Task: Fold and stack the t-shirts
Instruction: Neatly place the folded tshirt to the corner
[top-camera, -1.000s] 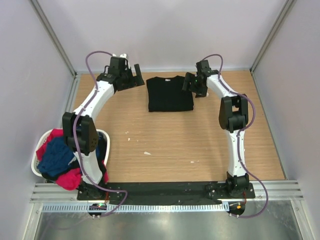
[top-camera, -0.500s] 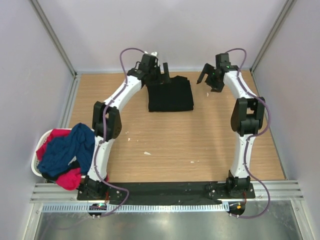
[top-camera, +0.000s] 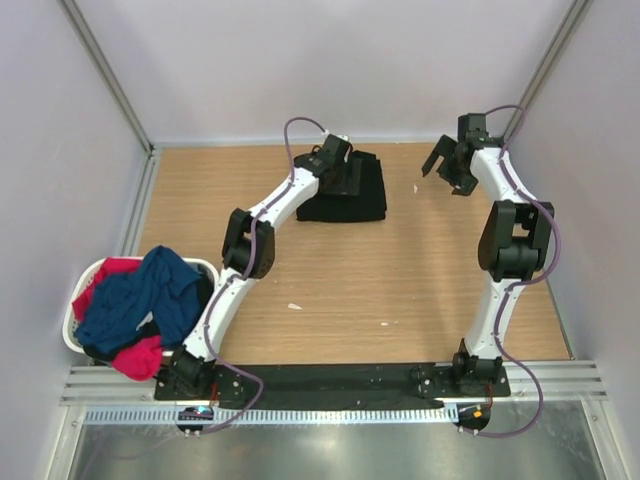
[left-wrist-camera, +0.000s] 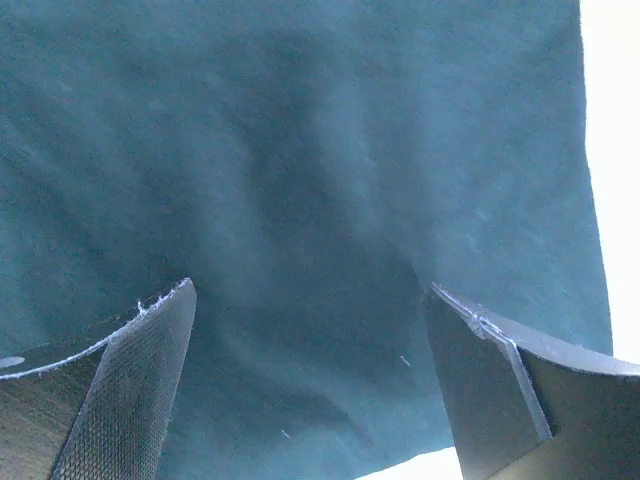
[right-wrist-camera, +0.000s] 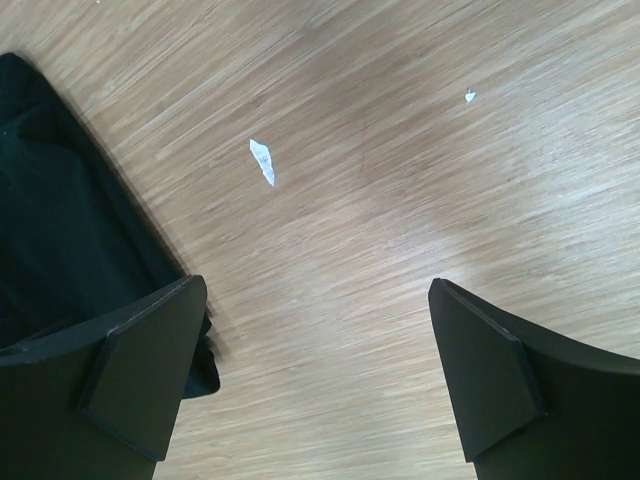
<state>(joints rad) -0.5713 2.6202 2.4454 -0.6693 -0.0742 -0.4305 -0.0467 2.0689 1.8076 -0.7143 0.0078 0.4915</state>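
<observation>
Folded black t-shirt (top-camera: 365, 200) lies at the far middle of the table (top-camera: 400, 285), navy t-shirt (top-camera: 130, 305) and red-pink t-shirt (top-camera: 135, 362) heaped in the basket (top-camera: 70, 338); left gripper (top-camera: 343, 172) spread just above the black cloth, right gripper (top-camera: 447, 168) spread over wood beside it — a low sweep could snag and undo the fold.

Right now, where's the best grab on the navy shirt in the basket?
Probably the raised bunch at the top of the navy shirt, coming straight down from above. It lies crumpled on top of the red-pink shirt and spills over the basket rim, so a top pinch should catch cloth without hitting the walls.
</observation>
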